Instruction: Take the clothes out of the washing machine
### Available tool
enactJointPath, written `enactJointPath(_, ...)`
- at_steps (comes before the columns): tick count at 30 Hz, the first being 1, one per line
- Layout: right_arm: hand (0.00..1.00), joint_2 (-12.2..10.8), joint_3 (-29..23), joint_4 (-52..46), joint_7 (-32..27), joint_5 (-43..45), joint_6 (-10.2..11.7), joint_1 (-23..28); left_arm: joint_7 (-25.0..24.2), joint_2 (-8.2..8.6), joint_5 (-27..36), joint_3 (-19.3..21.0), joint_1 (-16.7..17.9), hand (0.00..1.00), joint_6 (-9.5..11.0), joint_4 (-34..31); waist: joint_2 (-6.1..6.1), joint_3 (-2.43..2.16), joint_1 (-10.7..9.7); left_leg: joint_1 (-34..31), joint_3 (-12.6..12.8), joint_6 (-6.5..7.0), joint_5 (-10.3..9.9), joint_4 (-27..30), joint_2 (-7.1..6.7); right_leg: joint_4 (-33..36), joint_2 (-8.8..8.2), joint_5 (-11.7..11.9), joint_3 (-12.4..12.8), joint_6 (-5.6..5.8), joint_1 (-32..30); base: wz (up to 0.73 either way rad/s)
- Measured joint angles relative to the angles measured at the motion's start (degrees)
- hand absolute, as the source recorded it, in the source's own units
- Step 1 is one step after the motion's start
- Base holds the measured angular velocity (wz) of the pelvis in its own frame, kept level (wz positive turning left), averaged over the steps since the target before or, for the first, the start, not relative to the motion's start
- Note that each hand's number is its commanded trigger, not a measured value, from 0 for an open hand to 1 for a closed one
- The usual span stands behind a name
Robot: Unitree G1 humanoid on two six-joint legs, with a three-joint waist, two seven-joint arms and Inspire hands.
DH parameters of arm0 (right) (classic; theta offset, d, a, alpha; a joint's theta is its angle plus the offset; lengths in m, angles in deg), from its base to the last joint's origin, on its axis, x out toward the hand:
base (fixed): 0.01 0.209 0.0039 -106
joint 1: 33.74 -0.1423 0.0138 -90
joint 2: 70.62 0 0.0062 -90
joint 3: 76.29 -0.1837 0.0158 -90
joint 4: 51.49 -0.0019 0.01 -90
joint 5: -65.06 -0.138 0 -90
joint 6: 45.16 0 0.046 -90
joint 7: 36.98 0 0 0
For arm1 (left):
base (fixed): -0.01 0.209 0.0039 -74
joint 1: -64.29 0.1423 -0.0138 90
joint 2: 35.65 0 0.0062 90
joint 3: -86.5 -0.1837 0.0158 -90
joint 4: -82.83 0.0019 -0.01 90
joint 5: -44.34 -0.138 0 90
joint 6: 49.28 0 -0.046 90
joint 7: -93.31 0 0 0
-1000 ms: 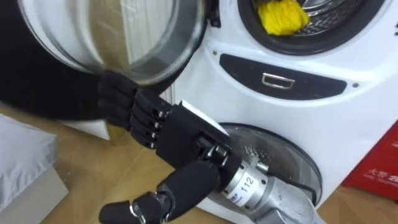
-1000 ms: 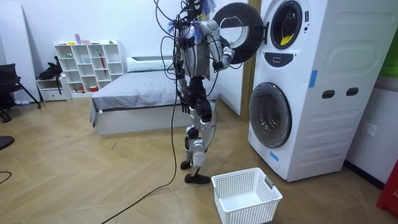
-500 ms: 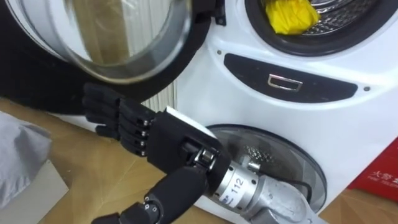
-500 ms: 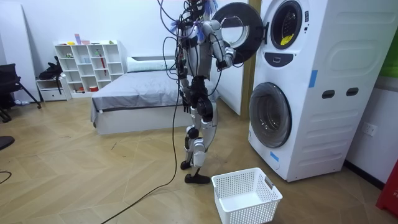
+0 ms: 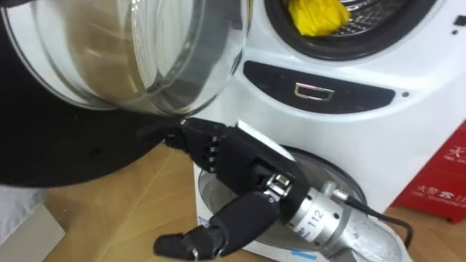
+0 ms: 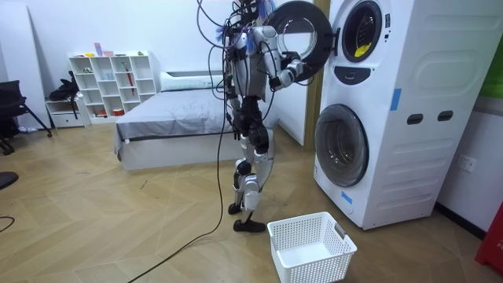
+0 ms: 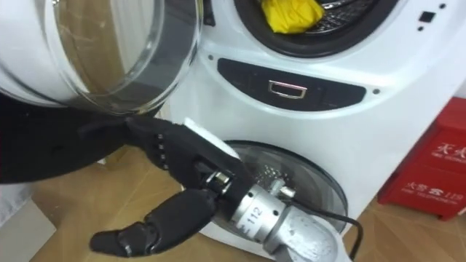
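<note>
Raised since before, the right hand [image 5: 231, 156], fingers straight, is being pressed on the door [image 5: 145, 58], likely opening it wider; the yellow cloth [image 5: 317, 16] should be reached next.

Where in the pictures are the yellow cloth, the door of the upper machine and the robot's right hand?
yellow cloth [image 5: 317, 16], left eye view, middle of the bundle in the drum.
door [image 5: 156, 65], left eye view, its glass bowl.
right hand [image 5: 237, 156], left eye view, back of the hand.

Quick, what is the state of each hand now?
Right hand: open, straight fingers against the door edge.
Left hand: cannot be told.
</note>
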Motion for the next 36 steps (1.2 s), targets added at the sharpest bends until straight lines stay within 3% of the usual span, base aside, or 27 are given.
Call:
enactJointPath(5, 0.0, 0.4, -3.8, -1.7, -0.2, 1.4, 0.0, 1.5, 0.0, 0.08, 0.0, 0.1, 0.4, 0.0, 0.2, 0.0, 0.42, -0.35, -1.1, 0.3, 0.2, 0.0, 0.0, 0.0, -0.01, -0.1, 0.0, 0.0, 0.2, 0.0, 0.4, -0.02)
enactJointPath(17, 0.0, 0.6, -5.5, -1.9, -0.9, 1.4, 0.0, 3.2, 0.0, 0.12, 0.0, 0.9, 1.1, 0.0, 0.3, 1.2, 0.24, -0.65, -1.9, 1.1, 1.6, 0.11, -0.1, 0.0, 0.08, -0.1, 0.01, 0.0, 1.4, 0.01, 0.8, -0.05)
enactJointPath(30, 0.0, 0.7, -6.1, -1.9, -2.7, 1.4, 0.2, 4.7, 0.2, 0.15, 0.2, 0.9, 1.8, 0.0, 0.6, 1.7, 0.16, -0.6, -3.3, 1.3, 1.7, 0.16, -0.2, 0.0, 0.15, 0.1, 0.02, 0.0, 1.5, 0.02, 0.8, 0.0)
enactJointPath(36, 0.0, 0.5, -10.8, -1.9, -5.3, 2.5, 0.4, 5.6, 0.3, 0.15, -0.1, 1.4, 1.7, 0.0, 1.4, 1.6, 0.11, -0.56, -3.9, 1.3, 2.0, 0.18, -0.2, 0.0, 0.08, -0.2, 0.06, 0.1, 2.2, 0.15, 0.5, -0.03)
